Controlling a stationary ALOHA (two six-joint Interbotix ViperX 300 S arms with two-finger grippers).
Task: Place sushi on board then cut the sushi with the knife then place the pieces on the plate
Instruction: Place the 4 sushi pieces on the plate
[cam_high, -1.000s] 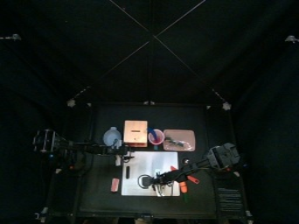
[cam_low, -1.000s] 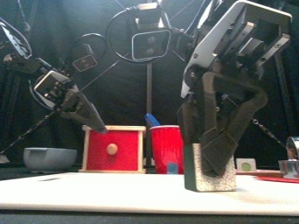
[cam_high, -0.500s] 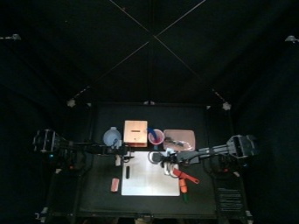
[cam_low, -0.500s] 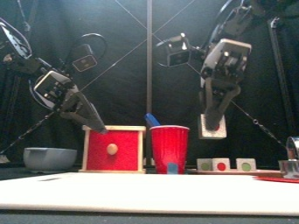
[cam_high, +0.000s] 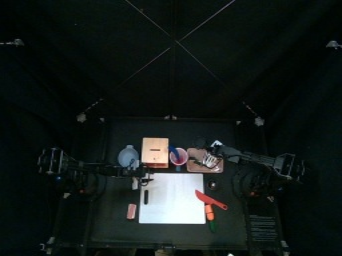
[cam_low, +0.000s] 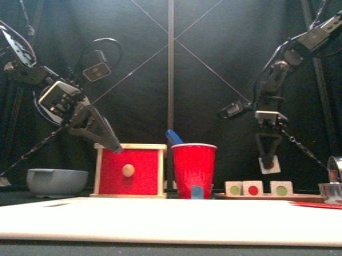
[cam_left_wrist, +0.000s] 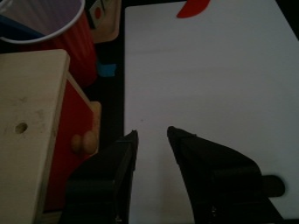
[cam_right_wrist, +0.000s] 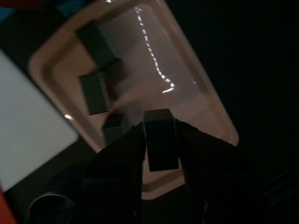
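Nearest, one white board (cam_high: 171, 195), with one red knife (cam_high: 214, 206) across its right edge. Over the board's back left corner, left gripper (cam_left_wrist: 149, 144), jaws a narrow gap apart, holding nothing. Behind the board, in a row on the tabletop (cam_high: 110, 230) from left: one bowl (cam_low: 56, 180), one box (cam_low: 131, 170), one red cup (cam_low: 195, 168) with one blue knife (cam_low: 174, 137) in it, one pink tray (cam_right_wrist: 193, 79). In the tray, three sushi pieces (cam_right_wrist: 96, 92), counted in the right wrist view. Just above it, right gripper (cam_right_wrist: 160, 144), pinched on a fourth piece (cam_right_wrist: 160, 150).

White board (cam_high: 171, 196); red cup (cam_low: 195, 168); pink tray (cam_right_wrist: 187, 87) (dark green sushi pieces (cam_right_wrist: 96, 91)).
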